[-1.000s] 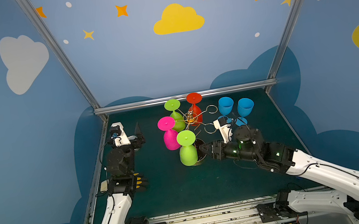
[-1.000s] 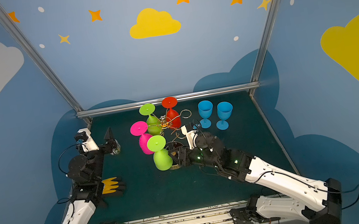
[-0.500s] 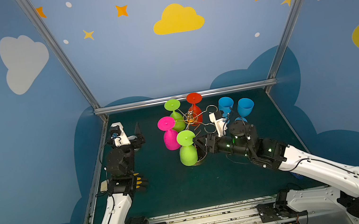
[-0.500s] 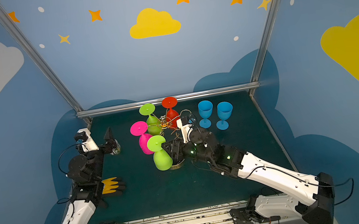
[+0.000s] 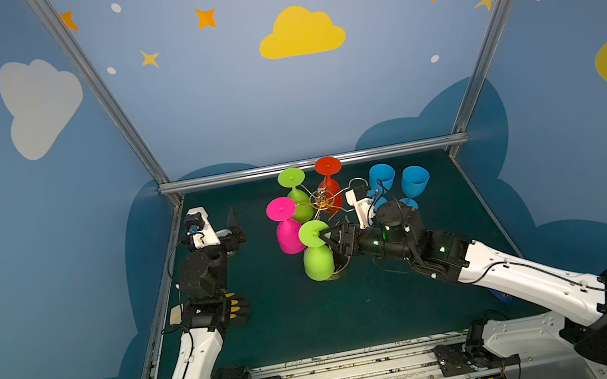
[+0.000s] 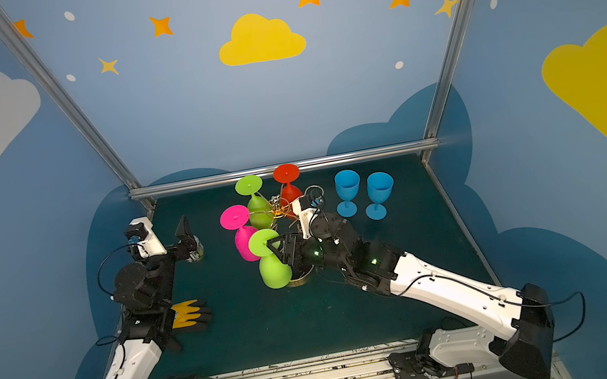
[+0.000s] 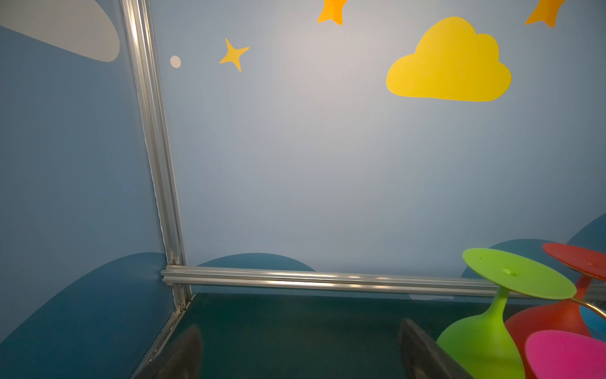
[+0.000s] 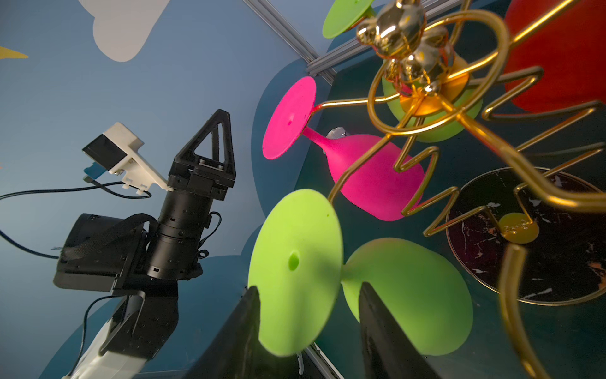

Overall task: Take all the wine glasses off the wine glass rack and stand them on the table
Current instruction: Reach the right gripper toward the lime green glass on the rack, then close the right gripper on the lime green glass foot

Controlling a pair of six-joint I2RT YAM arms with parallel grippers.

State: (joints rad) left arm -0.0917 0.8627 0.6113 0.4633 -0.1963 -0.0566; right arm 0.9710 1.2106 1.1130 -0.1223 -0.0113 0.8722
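The dark green mat (image 5: 296, 326) lay inside blue cloud-printed walls (image 5: 279, 110). Nearest, the right gripper (image 5: 331, 241) was at the lime wine glass (image 5: 318, 261), which was tilted foot-up at the near side of the wine glass rack (image 5: 322, 198). The rack stood mid-mat toward the rear. Only the right wrist view showed the fingers (image 8: 383, 328) straddling the foot disc (image 8: 295, 249); whether they clamped it could not be determined. That view alone showed the dark base (image 8: 541, 262) plainly. Farther back, left, the left gripper (image 7: 300, 331) stood wide open, empty.

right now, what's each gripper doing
left gripper: open, empty
right gripper: jaws part open astride the foot of the nearest green wine glass, no firm grip visible
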